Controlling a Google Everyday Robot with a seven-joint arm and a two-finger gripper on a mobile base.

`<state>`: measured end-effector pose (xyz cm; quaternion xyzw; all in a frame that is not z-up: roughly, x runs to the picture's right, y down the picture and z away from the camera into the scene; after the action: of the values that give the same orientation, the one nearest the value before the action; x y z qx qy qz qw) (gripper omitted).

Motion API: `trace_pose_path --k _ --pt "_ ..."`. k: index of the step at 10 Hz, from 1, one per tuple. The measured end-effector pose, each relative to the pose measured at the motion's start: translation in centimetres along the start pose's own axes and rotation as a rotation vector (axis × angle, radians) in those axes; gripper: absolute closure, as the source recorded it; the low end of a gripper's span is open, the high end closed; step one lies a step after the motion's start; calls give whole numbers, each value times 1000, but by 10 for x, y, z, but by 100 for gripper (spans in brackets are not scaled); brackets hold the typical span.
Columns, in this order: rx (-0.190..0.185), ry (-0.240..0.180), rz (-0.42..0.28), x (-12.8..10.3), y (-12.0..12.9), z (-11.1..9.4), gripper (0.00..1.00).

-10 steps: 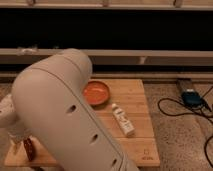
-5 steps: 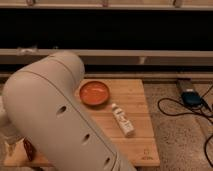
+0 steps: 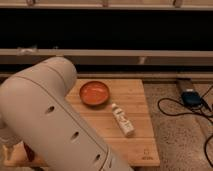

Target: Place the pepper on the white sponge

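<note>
The fingers (image 3: 10, 146) hang wide apart at the lower left, gripping nothing (the bulky arm (image 3: 50, 110) hides much of them). The pepper (image 3: 28, 151) lies just to their right on the wooden surface (image 3: 135, 100); the orange plate (image 3: 95, 93) and white bottle (image 3: 122, 120) sit farther right.

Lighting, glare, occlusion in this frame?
Camera view: warm, dim light, background nearly black; no hard glare on board or plate; arm fills the left; sponge not visible; pepper and gripper sit shadowed at bottom left.
</note>
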<state>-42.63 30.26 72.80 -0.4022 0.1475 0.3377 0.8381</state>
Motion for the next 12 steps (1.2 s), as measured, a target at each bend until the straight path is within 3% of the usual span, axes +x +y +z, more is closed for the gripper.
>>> trace_pose_path --k 3,9,11,12 --pt "1 34 2 2 2 12 22" --pt "-8 52 22 9 -7 20 82" --pt "-11 33 38 13 -17 10 98" --pt "-11 17 43 15 -22 1 100"
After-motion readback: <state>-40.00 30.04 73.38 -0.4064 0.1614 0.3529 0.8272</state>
